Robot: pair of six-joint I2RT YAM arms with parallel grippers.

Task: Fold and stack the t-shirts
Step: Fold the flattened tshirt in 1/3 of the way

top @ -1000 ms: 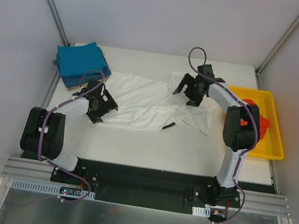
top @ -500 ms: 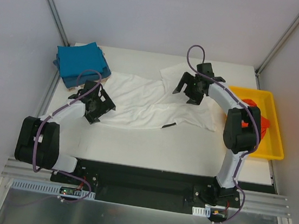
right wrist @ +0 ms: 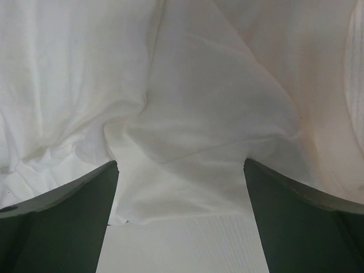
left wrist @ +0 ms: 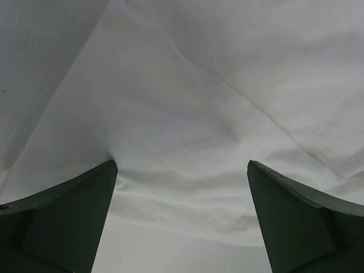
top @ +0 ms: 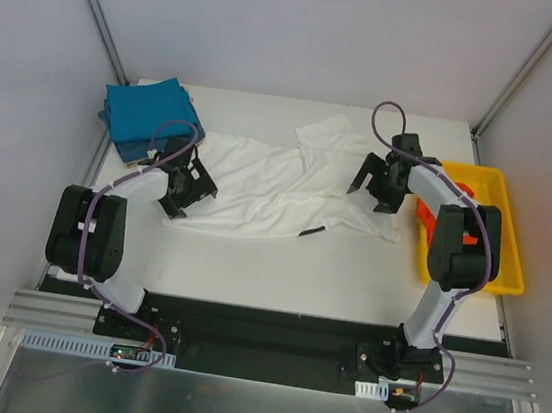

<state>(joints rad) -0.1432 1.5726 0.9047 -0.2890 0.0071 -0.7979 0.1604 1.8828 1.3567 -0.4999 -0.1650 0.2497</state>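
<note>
We see blue shirts (top: 144, 118) stacked far left. White shirt (top: 263, 187) lies unfolded beneath left gripper (top: 193, 188) and right gripper (top: 371, 190), both released. Orange shirt (top: 489, 233) awaits.

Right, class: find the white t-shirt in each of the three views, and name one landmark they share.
Top external: white t-shirt spread across the middle of the table.
Left wrist: fills nearly the whole picture, wrinkled.
Right wrist: fills most of it, bunched.
Shared landmark: the shirt's near edge meeting the bare table.
</note>
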